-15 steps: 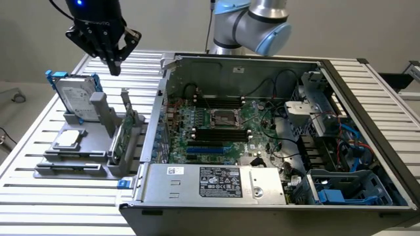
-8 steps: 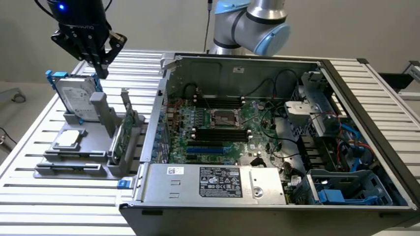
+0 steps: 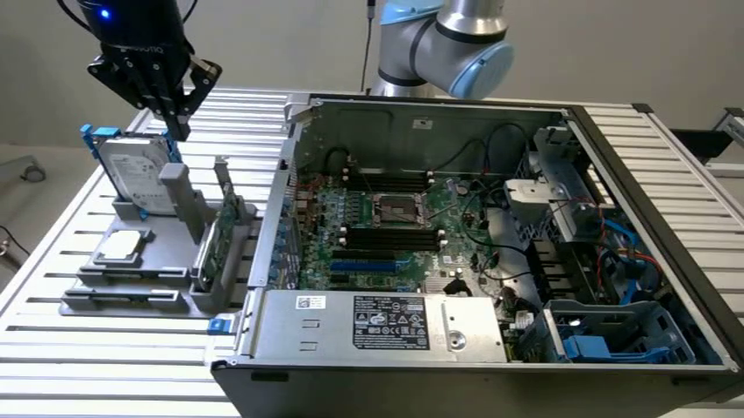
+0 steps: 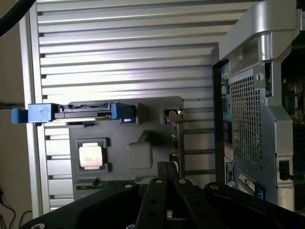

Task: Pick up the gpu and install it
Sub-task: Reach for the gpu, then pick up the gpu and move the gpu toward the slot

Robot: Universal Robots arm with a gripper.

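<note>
The gpu (image 3: 221, 233) stands on edge in a slot of the grey holder (image 3: 163, 261), green board edge showing, left of the open computer case (image 3: 465, 235) in the exterior view. My gripper (image 3: 176, 124) hangs shut and empty above the gpu's side of the holder, higher than the gpu. In the wrist view the shut gripper (image 4: 166, 167) points down beside the gpu (image 4: 174, 140), seen edge-on, with its silver bracket (image 4: 177, 115) at the far end. The case's motherboard (image 3: 384, 231) lies exposed.
A silver hard drive in a blue frame (image 3: 131, 170) stands upright at the holder's far end. A processor chip (image 3: 124, 246) lies flat on the holder. The case's rear wall (image 4: 245, 119) rises close beside the gpu. The slatted metal table (image 3: 70, 348) extends around everything.
</note>
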